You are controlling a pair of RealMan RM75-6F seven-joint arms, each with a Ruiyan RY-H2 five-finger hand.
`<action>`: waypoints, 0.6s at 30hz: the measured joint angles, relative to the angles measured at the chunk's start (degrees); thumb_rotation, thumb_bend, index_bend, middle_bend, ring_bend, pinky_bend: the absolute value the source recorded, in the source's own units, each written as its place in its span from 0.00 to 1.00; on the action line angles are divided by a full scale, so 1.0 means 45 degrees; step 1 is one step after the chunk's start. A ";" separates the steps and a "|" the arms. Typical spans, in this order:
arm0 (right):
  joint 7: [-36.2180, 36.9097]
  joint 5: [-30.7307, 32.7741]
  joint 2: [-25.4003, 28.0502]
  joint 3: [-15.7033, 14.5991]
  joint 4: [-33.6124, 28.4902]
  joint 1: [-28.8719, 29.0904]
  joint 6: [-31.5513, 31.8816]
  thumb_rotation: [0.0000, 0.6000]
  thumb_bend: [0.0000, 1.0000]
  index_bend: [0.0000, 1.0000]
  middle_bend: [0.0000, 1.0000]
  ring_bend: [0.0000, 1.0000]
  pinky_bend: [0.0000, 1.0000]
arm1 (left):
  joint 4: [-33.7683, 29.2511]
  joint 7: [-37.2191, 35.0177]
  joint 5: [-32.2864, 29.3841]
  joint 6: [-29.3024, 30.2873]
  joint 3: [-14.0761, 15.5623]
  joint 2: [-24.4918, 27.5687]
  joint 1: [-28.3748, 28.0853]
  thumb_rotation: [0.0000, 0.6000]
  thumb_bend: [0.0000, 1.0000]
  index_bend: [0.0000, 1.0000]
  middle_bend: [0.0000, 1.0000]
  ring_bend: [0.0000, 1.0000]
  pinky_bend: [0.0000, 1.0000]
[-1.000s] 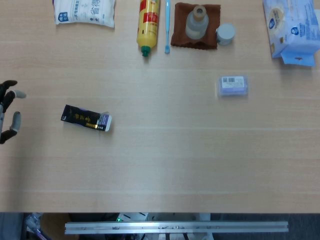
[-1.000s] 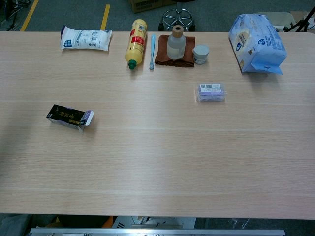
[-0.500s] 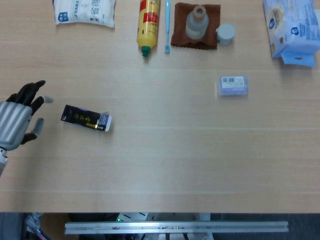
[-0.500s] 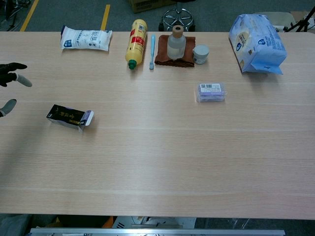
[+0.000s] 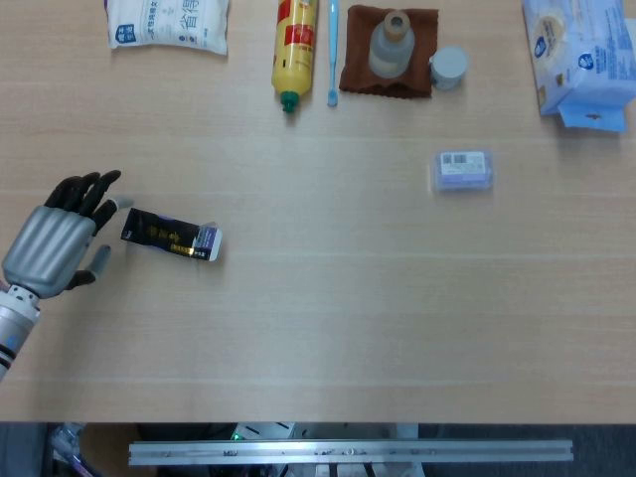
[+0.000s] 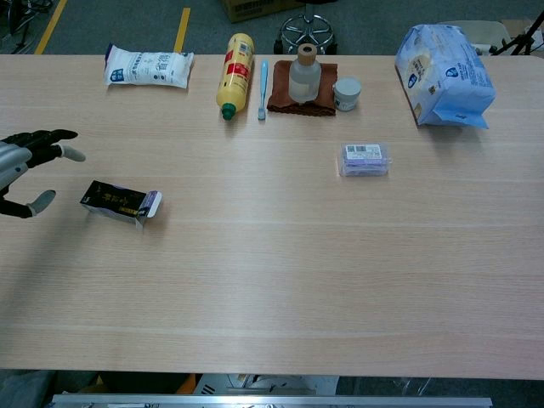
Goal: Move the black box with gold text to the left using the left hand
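The black box with gold text (image 5: 170, 235) (image 6: 120, 202) lies flat on the left part of the table, its white end flap open toward the right. My left hand (image 5: 62, 238) (image 6: 25, 168) hovers just left of the box with fingers spread and nothing in it; its fingertips are close to the box's left end, apart from it as far as I can tell. My right hand shows in neither view.
Along the far edge lie a white bag (image 5: 167, 22), a yellow bottle (image 5: 294, 48), a blue toothbrush (image 5: 333, 50), a clear bottle on a brown cloth (image 5: 391, 48), a small grey jar (image 5: 448, 67) and a blue tissue pack (image 5: 581, 60). A purple packet (image 5: 463, 170) sits mid-right.
My left hand has come in from the left edge toward the black box, now reaching its left end. The box has not moved.
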 measured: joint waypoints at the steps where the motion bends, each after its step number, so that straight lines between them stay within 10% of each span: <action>1: 0.0027 0.0005 -0.0011 -0.0002 0.0029 0.0016 -0.0033 1.00 0.04 0.18 0.14 0.11 0.17 | 0.0047 0.0006 0.0014 -0.0078 0.0025 -0.0048 -0.0046 1.00 0.48 0.09 0.00 0.00 0.07; 18: 0.0579 0.0102 -0.0173 -0.0066 0.0484 -0.0011 -0.0119 1.00 0.04 0.18 0.14 0.11 0.17 | 0.0475 0.1338 -0.1313 -0.2130 -0.0115 -0.0505 -0.0966 1.00 0.48 0.00 0.00 0.00 0.06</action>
